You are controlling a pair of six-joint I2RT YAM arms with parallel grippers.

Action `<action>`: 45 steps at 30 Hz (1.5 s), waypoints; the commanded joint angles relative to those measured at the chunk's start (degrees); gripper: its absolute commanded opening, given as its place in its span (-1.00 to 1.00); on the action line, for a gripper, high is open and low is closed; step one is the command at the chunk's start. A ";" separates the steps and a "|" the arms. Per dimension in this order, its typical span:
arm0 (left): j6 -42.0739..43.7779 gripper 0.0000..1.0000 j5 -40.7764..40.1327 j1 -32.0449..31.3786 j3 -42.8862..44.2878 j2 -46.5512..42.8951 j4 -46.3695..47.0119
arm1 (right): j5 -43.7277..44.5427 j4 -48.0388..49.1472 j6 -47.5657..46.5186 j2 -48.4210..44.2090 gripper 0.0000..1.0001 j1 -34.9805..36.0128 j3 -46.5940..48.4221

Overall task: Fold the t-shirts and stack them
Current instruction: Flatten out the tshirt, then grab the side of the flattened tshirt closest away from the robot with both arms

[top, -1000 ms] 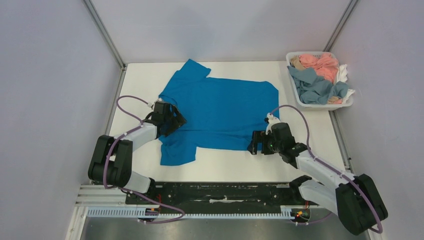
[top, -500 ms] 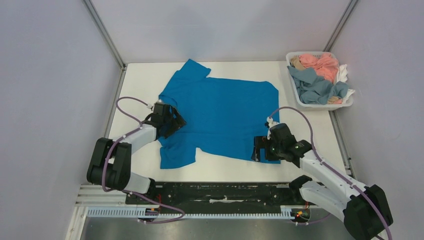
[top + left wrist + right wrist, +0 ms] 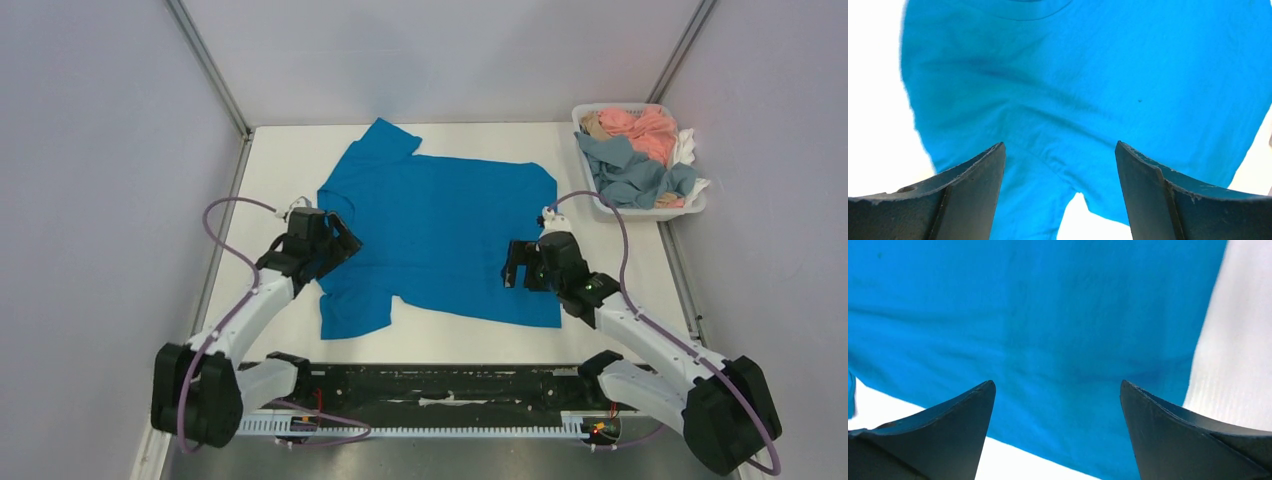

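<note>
Bunching could be caused if only one cloth layer is pinched, so that the blue t-shirt (image 3: 440, 235) is dragged askew. It is spread flat on the table (image 3: 280, 160). The left gripper (image 3: 338, 246) is poised at its 9 o'clock edge and the right gripper (image 3: 514, 266) at 4 o'clock, both spread wide and empty.

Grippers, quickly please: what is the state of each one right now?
Left gripper: open, holding nothing, above the blue t-shirt.
Right gripper: open, holding nothing, above the same t-shirt.
</note>
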 commanded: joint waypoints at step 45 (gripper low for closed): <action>-23.51 -0.11 -9.09 -15.43 -9.26 -3.53 -19.48 | 22.14 -0.07 -3.26 -8.93 0.96 -3.16 -2.91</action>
